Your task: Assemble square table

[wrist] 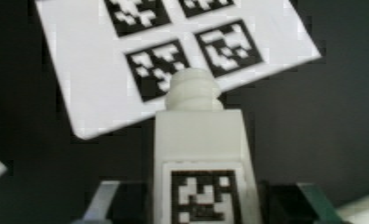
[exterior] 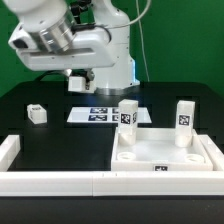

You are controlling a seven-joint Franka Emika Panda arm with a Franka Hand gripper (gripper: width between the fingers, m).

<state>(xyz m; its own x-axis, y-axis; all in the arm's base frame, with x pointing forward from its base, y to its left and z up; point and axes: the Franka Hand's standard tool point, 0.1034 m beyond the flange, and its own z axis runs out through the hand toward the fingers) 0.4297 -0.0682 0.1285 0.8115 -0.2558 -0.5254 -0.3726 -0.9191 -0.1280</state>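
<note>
The square table top [exterior: 165,152] lies at the exterior view's right, rim up. Two white tagged legs [exterior: 127,113] [exterior: 185,115] stand upright at its far corners. Another leg [exterior: 37,113] sits alone on the black table at the exterior view's left. My gripper [exterior: 80,86] hangs in the air above the marker board [exterior: 96,114]. In the wrist view the gripper [wrist: 206,206] is shut on a fourth leg [wrist: 202,135]. Its tag faces the camera and its narrow tip points down toward the marker board [wrist: 110,85]. A finger [wrist: 113,200] shows on each side.
Long low white border walls run along the front [exterior: 100,184] and the exterior view's left [exterior: 10,150]. The robot's white base stands behind the marker board. A green wall is at the back.
</note>
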